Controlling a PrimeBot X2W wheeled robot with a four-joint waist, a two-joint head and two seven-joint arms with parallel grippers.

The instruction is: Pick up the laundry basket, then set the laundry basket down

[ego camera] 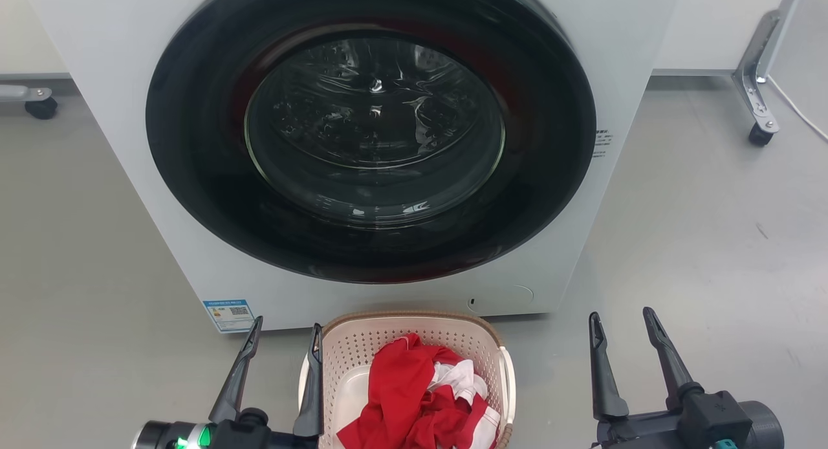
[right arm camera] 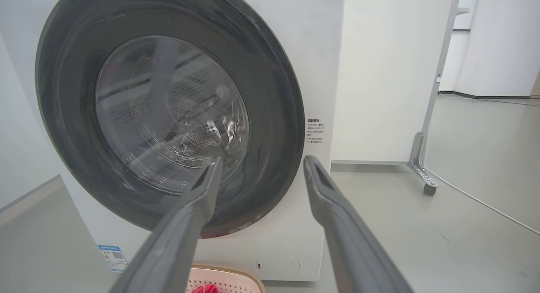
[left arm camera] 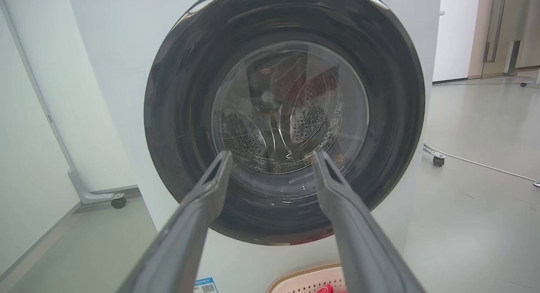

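The laundry basket [ego camera: 362,345] stands on the floor just in front of the washer, cream with perforated walls and a brown rim, holding red and white clothes [ego camera: 420,397]. My left gripper [ego camera: 288,329] is open at the basket's left side, its right finger over the left rim and white handle. My right gripper [ego camera: 624,319] is open over bare floor, well to the right of the basket. The basket's far rim peeks in at the bottom of the left wrist view [left arm camera: 303,274] and of the right wrist view [right arm camera: 228,276].
The white washer [ego camera: 129,67] with its shut round dark door [ego camera: 372,132] rises right behind the basket. Wheeled panel feet stand at the far right [ego camera: 757,106] and far left [ego camera: 35,103]. A white cable [ego camera: 802,112] runs along the floor at the right.
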